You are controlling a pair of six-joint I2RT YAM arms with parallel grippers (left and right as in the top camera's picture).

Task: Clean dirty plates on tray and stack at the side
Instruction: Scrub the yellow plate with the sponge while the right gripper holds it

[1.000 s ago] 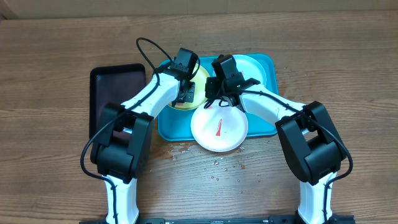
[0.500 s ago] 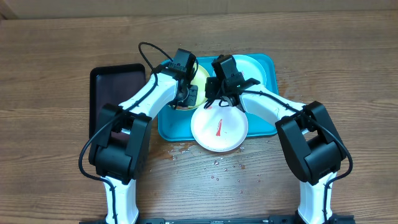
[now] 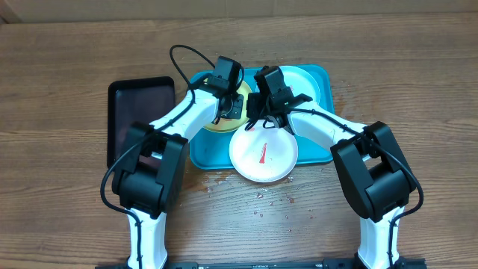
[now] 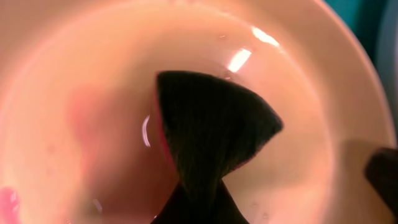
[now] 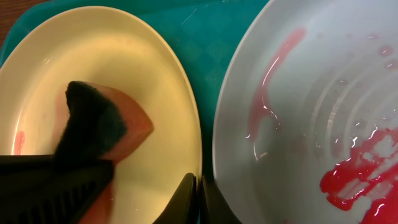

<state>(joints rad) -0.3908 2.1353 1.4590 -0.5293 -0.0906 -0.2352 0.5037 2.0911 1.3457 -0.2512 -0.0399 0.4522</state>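
No legible text or markings anywhere.

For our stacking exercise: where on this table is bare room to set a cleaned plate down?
Bare table lies right of the turquoise tray and behind both trays; the black tray also looks bare. The turquoise tray is crowded: three plates, left hand, right hand.

Glossy wet plastic yellow-green plate [image 5: 124,62], rough dark-faced sponge [image 5: 93,121], matt grained wood table [image 3: 373,45].
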